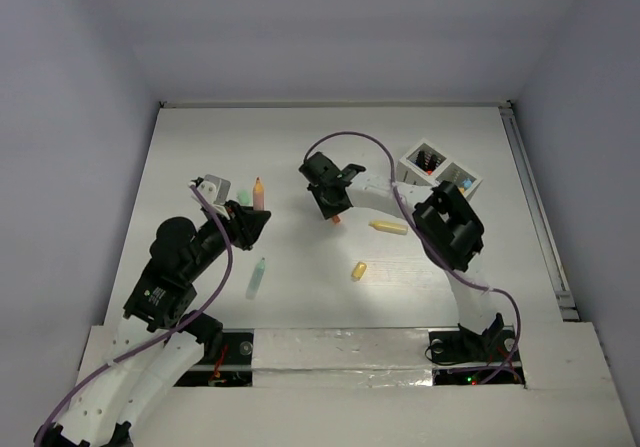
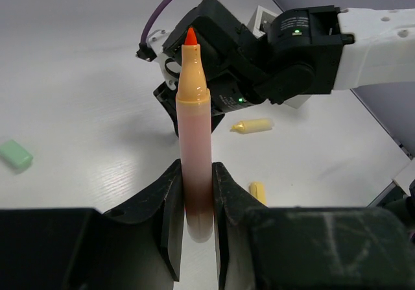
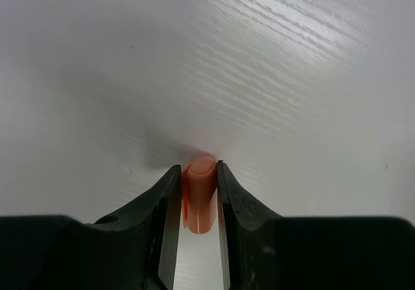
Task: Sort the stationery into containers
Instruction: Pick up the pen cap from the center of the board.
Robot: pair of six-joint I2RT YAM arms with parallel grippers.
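White bench [image 1: 300, 137] under pale walls. Left tool [image 2: 196, 170] clamped on orange marker [image 2: 193, 108], bare tip aimed away from the bases. Right of it, right tool [image 3: 198, 173] pinching orange cap [image 3: 200, 202] close to bench, nearer white box [image 1: 440, 170] at far right.

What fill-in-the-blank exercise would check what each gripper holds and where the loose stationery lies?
1. The left gripper is shut on an uncapped plastic marker whose body is ___.
2. The right gripper pinches a small orange ___.
3. The white compartmented box stands on the ___ arm's side of the table.
4. The mint-green marker lies loose nearer the ___ arm.
Missing words: orange; cap; right; left.
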